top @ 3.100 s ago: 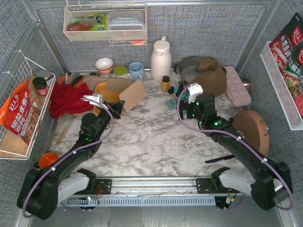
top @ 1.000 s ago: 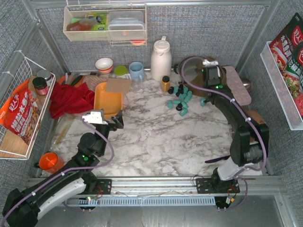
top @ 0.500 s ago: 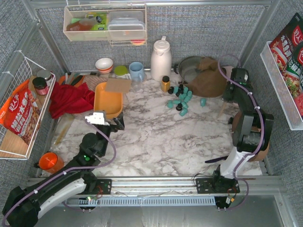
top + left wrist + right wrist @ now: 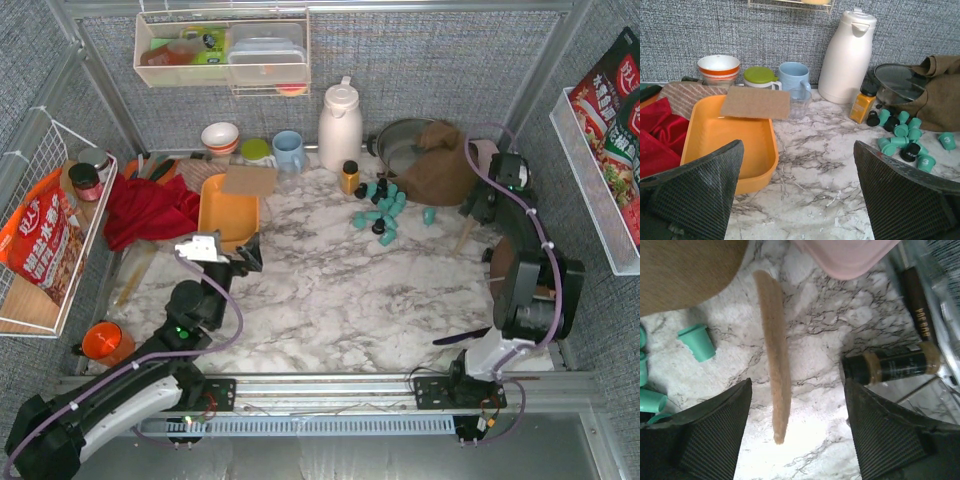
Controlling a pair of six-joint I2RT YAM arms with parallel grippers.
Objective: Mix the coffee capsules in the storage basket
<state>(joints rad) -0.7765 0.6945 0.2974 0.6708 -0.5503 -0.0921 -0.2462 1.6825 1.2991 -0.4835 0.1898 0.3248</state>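
Coffee capsules sit loose on the marble table in a tight cluster, mostly teal with a few black. Some are upright and some tipped. One teal capsule lies apart, just right of the cluster. The cluster is right of the small amber bottle and in front of the lidded pan.

The storage basket is orange, at the table's left rear, well apart from the capsules. A cardboard sheet rests across its far rim. All visible capsules lie on the table, outside the basket.

The left gripper is just in front of the basket, with its jaws spread wide and nothing between them. The left wrist view looks over the basket toward the capsules.

The right gripper is at the right rear, pointing down at the table. Its jaws are apart and grip nothing. Below, a thin tan strip shows between the fingers, clear of both. Whether it lies flat or stands on edge cannot be told.

In that wrist view a dark bottle lies on its side to the right, with a pink tray edge above it.

A brown cloth is draped over the pan's right side. A white thermos, a blue mug and a bowl stand along the back wall. A red cloth is left of the basket.
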